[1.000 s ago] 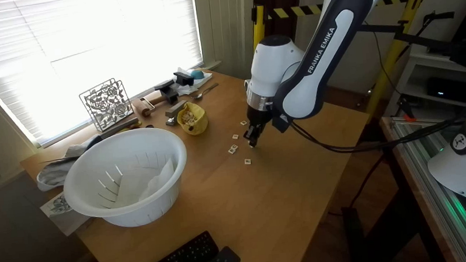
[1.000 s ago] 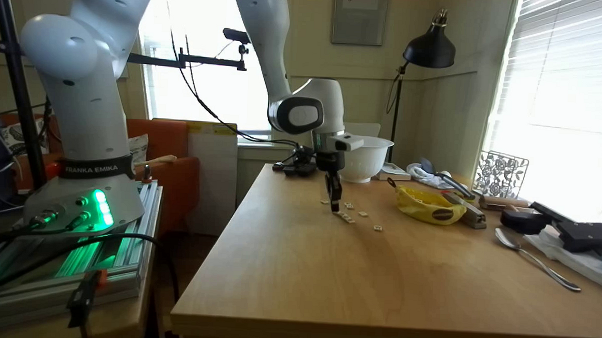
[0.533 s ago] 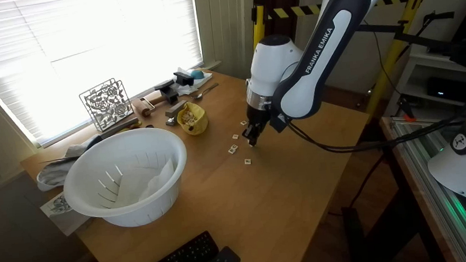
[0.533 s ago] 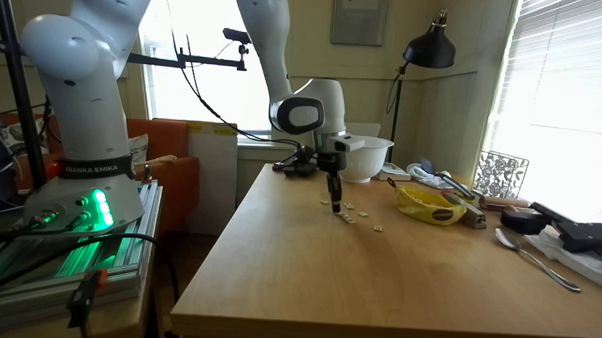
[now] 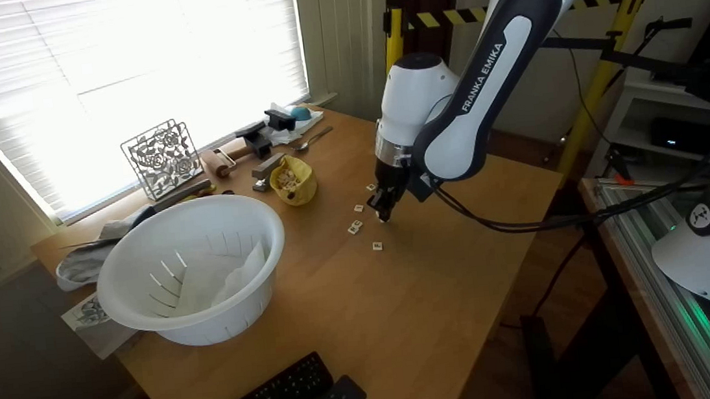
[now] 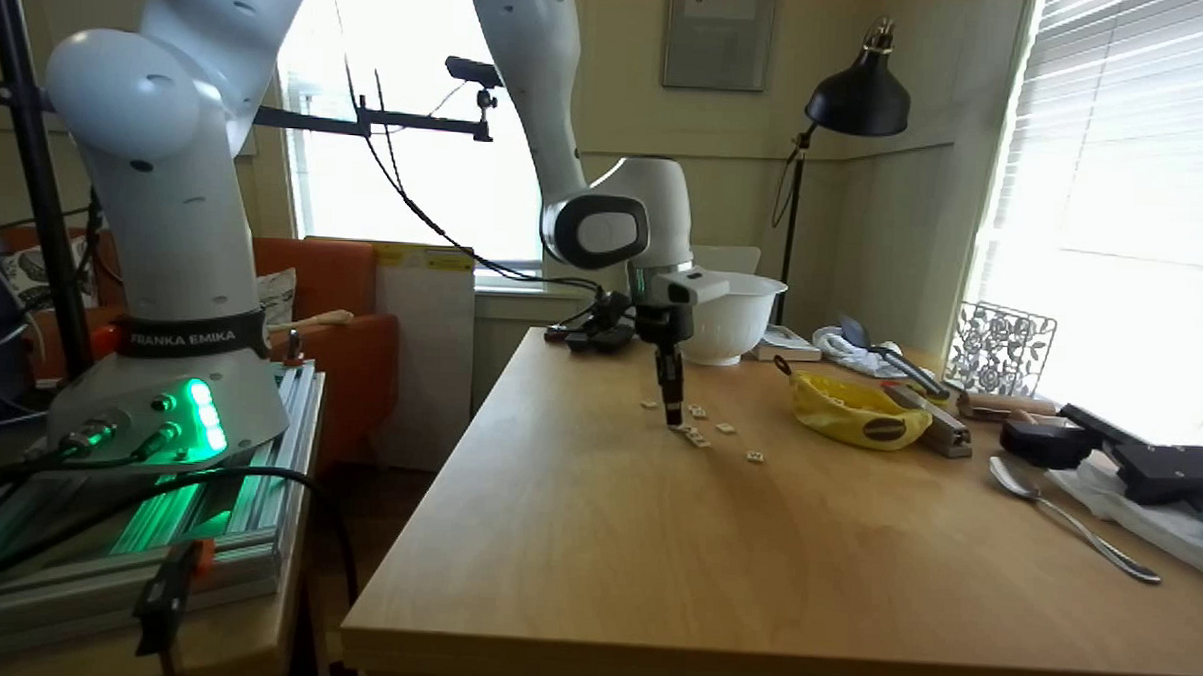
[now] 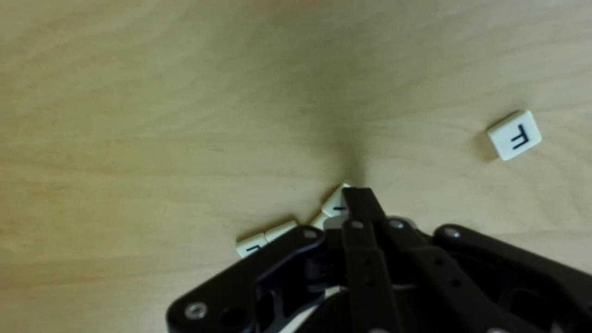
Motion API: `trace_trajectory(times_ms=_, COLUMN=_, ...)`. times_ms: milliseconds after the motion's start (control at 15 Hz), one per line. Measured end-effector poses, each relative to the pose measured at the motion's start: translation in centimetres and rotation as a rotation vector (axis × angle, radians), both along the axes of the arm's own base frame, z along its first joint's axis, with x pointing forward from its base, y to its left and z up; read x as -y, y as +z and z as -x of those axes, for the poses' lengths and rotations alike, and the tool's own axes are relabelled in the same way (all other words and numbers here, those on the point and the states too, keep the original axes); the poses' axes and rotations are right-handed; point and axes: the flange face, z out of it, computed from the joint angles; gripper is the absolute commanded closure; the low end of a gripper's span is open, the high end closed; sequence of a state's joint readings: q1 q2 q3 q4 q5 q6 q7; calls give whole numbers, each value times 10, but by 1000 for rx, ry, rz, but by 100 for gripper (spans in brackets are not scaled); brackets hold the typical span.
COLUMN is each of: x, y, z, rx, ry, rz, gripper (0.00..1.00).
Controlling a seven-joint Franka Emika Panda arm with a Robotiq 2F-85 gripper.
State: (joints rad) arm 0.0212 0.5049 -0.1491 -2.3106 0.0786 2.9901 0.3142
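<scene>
Gripper (image 6: pixel 674 421) clenched at letter tiles (image 5: pixel 378 246), between the yellow pouch (image 6: pixel 831 416) and the robot-side edge of the wooden table (image 6: pixel 754 553).

Wood runs from the gripper to that edge, on the side away from the pouch; the white bowl (image 6: pixel 734 323) stands to one side of the pouch, a spoon (image 6: pixel 1068 520) on the opposite side. The fingers (image 7: pixel 364 206) are drawn together; whether they touch a tile, I cannot tell. The wrist view gives a readable F on one tile (image 7: pixel 514 135) and shows another partly covered. In an exterior view, pale pieces (image 5: pixel 288 180) show inside the pouch; in an exterior view, its side carries a dark oval label (image 6: pixel 897 429), too small to read. FRANKA EMIKA stands on the arm (image 5: pixel 483 76) in both exterior views.
</scene>
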Motion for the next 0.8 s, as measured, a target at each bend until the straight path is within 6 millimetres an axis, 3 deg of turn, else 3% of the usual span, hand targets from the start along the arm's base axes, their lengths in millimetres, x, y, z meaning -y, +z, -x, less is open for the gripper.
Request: trace_trajectory(times_ms=800, x=0, y=0, z=0, rx=-2, ry=24, rz=4, gripper=100)
